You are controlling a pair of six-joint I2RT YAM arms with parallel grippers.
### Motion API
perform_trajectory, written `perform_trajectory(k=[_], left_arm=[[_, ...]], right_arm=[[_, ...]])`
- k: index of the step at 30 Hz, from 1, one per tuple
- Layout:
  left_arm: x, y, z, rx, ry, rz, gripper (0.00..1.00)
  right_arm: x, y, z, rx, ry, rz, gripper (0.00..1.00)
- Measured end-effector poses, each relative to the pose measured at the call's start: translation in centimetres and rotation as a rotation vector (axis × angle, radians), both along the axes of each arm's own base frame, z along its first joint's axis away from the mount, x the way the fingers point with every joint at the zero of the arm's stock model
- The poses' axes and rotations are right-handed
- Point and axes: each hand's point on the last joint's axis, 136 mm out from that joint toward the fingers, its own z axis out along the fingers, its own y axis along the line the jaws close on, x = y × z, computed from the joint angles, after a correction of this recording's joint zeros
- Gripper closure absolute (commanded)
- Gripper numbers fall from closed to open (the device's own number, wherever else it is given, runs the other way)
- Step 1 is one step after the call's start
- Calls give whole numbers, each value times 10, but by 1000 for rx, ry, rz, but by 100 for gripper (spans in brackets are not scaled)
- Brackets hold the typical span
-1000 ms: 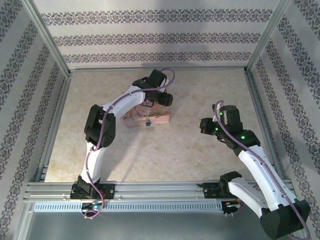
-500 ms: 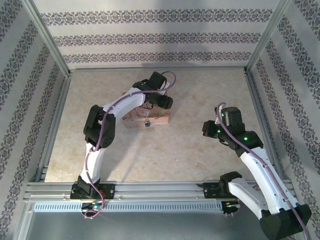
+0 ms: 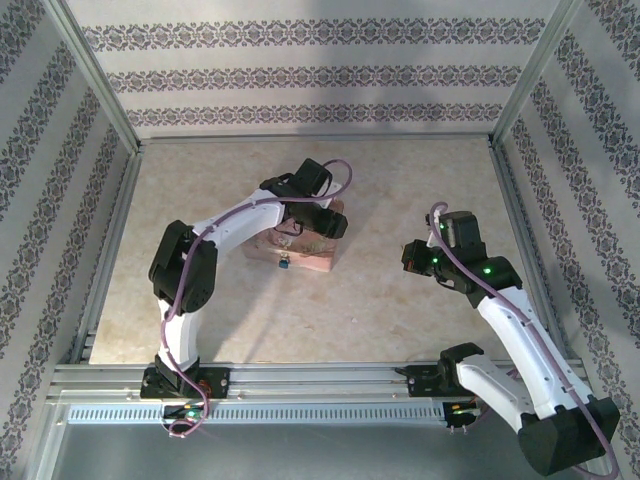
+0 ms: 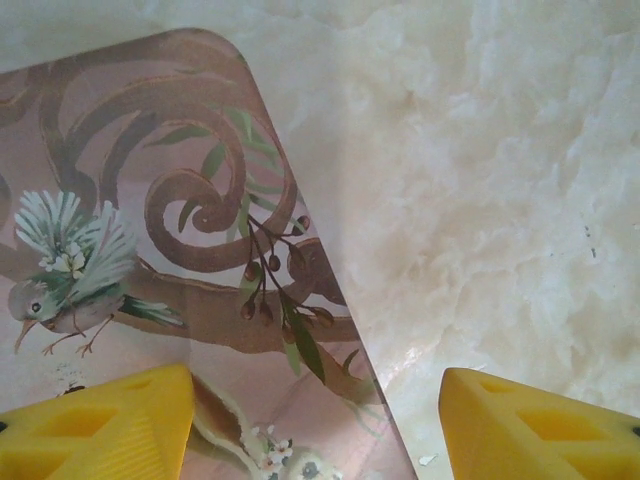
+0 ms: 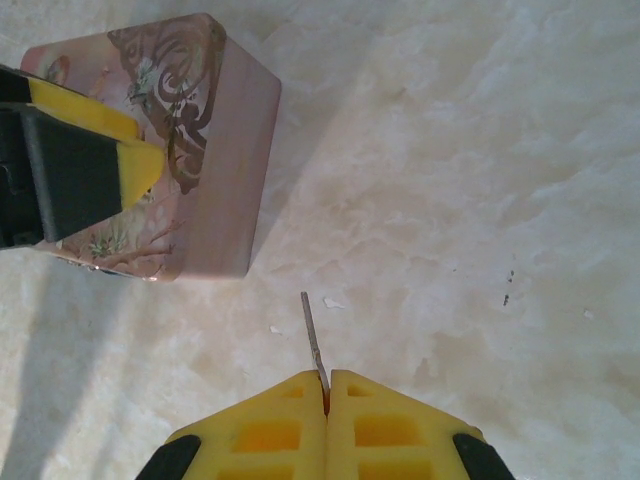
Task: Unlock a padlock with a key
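Near the middle of the table (image 3: 400, 180) lies the pink illustrated box (image 3: 312, 254). The padlock (image 3: 284, 264) sits at its near side as a tiny bluish spot, touching the face that looks toward the arm bases. The left gripper (image 4: 315, 425) hovers over the top of the box with its yellow fingers (image 4: 95, 420) spread wide, one above the bird picture and the other out over bare table past the box's edge; it holds nothing. The right gripper (image 5: 327, 385) is well apart from the box, to its right, with the fingers pressed together and pinching the key (image 5: 312, 330), a slim pale sliver that sticks out forward from between the tips. I judge the key to be light, stiff and smooth, so it can easily turn or slip in such a narrow pinch when it meets resistance. The padlock is hard but very light, and it will probably swing or slide away when the key pushes on it. It should be taken by the two flat sides of its body, leaving the keyhole end free. The head of the key is hidden inside the fingers, so only the blade shows. From above the padlock is too small to tell where its keyhole faces or how its shackle joins the box; perhaps it passes through a clasp. The left arm covers the far part of the box there.
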Motion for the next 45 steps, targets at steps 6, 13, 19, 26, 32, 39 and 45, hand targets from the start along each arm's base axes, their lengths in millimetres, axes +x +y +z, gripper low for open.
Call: perform_trajectory(k=[6, 13, 19, 26, 32, 39, 45], left_arm=[[4, 6, 18, -8, -34, 48, 30], [12, 57, 46, 3, -94, 202, 30], [19, 85, 14, 76, -47, 275, 30], [24, 85, -12, 121, -14, 278, 31], [49, 71, -12, 105, -35, 266, 31], [77, 53, -9, 74, -69, 251, 31], [80, 48, -6, 61, -79, 228, 31]], right_arm=[[1, 4, 3, 21, -8, 16, 100], [8, 13, 3, 51, -15, 43, 100], [16, 16, 0, 54, -12, 48, 100], [18, 20, 3, 63, -26, 59, 100], [18, 20, 3, 63, -27, 59, 100], [20, 21, 4, 66, -37, 60, 100], [23, 23, 5, 75, -42, 64, 100]])
